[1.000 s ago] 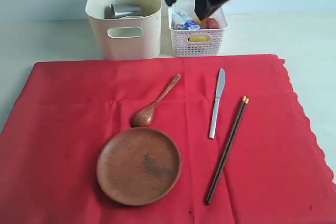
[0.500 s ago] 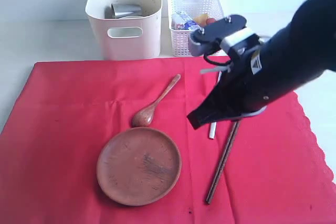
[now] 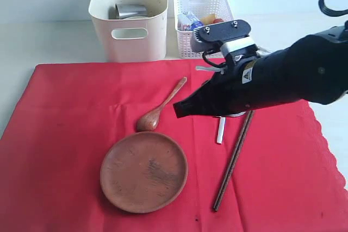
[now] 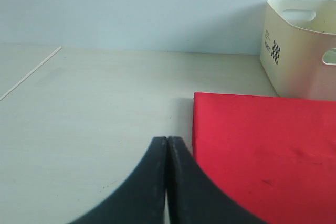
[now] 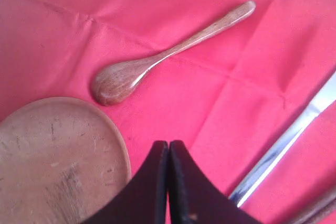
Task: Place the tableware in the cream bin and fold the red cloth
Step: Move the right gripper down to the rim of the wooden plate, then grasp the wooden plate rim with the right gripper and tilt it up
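A robot lab setup: plain pale table [image 4: 79, 129], blank wall [image 4: 131, 3], black robot arm [image 3: 293, 77] above.

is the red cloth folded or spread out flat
Spread out: the red cloth lies open and flat on the table, with the wooden plate, spoon, knife and chopsticks resting on it.

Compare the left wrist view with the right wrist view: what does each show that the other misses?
Left wrist only: tall cream plastic bin, pale tabletop, shut left hand. Right wrist only: brown wooden spoon, round brown wooden plate, silver knife, shut right hand. Both: the bright red fabric cloth.
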`<state>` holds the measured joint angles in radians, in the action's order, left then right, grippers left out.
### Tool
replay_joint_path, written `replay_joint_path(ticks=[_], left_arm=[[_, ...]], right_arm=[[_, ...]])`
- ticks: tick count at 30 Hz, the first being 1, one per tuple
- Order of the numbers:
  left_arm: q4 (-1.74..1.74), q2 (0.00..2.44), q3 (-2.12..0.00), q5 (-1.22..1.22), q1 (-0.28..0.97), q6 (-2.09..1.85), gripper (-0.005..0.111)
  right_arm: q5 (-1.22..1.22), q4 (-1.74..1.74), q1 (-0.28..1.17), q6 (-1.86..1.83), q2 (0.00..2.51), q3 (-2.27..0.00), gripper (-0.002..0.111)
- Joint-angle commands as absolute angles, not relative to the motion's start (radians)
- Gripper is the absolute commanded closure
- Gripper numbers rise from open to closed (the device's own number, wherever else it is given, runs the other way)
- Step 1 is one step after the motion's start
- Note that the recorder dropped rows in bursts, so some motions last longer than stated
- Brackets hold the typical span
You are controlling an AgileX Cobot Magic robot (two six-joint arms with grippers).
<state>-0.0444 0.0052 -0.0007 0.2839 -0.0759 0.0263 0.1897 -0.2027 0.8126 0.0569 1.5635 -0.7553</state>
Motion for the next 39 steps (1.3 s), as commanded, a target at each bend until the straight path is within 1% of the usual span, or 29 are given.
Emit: replay_joint_path(ticks=[1,11,21,26,29,32,35,37,39], left_arm=[[-0.041,0.000,0.000,0.276,-0.070,0.034,0.106],[-0.041,0.000,0.000,0.276,-0.070,0.034,0.106],[-0.041,0.000,0.000,0.276,-0.070,0.034,0.106],[-0.041,0.000,0.000,0.276,-0.070,0.034,0.106],[-0.041,0.000,0.000,0.276,-0.070,0.034,0.106],[-0.041,0.000,0.000,0.276,-0.070,0.034,0.106],[-0.041,0.000,0.000,0.276,-0.070,0.034,0.106],[-0.041,0.000,0.000,0.276,-0.070,0.034,0.106],[-0.041,0.000,0.000,0.276,-0.070,0.034,0.106]], right_arm=[[0.164,-0.211,0.815,0.051,1.630,-0.797,0.108],[0.248,-0.233,0.815,0.053,1.721,-0.912,0.108],[0.307,-0.251,0.815,0.042,1.728,-0.926,0.108],[0.356,-0.251,0.815,-0.051,1.728,-0.926,0.108],[0.434,-0.272,0.815,-0.123,1.728,-0.926,0.108],[0.536,-0.376,0.815,-0.265,1.728,-0.926,0.108],[0.573,-0.467,0.815,-0.345,1.732,-0.926,0.108],[0.549,-0.482,0.815,-0.323,1.744,-0.926,0.103],[0.508,-0.465,0.815,-0.280,1.761,-0.926,0.092]])
